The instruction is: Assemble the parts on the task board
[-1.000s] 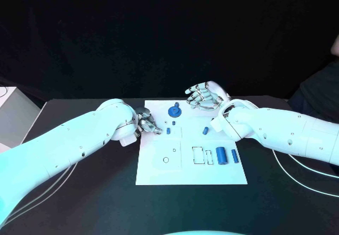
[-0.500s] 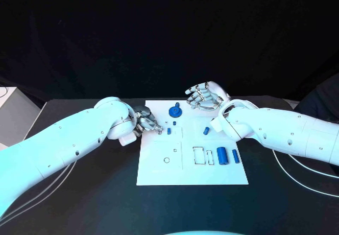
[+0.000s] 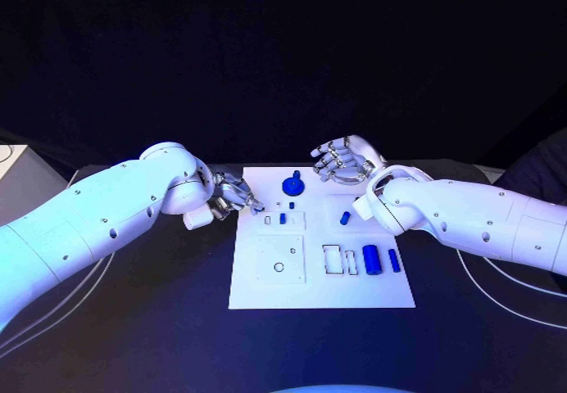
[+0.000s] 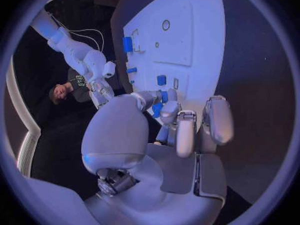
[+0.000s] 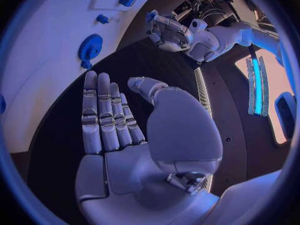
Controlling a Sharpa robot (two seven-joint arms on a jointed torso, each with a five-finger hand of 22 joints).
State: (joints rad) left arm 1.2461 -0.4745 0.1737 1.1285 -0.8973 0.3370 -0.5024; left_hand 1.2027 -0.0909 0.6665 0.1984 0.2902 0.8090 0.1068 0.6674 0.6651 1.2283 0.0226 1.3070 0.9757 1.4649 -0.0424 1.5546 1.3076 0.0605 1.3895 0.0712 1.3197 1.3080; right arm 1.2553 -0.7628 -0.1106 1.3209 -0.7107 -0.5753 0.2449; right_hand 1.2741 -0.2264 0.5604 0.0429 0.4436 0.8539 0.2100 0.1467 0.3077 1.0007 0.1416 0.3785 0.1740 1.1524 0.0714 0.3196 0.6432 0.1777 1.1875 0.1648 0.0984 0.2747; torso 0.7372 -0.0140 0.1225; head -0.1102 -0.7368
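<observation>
Your left hand [image 3: 235,197] pinches a small blue part [image 4: 158,108] at the task board [image 3: 319,286] edge, slots just beside its fingertips; right hand [image 3: 340,160] spread, idle.

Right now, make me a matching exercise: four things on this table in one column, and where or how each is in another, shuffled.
1. left hand
2. right hand
3. blue gear
4. large blue cylinder

A. lies on the task board, beside a thinner blue piece
B. sits near the board's far edge
C. holds nothing, fingers extended
D. pinches a small blue part

Pairs: 1-D, 2-C, 3-B, 4-A
</observation>
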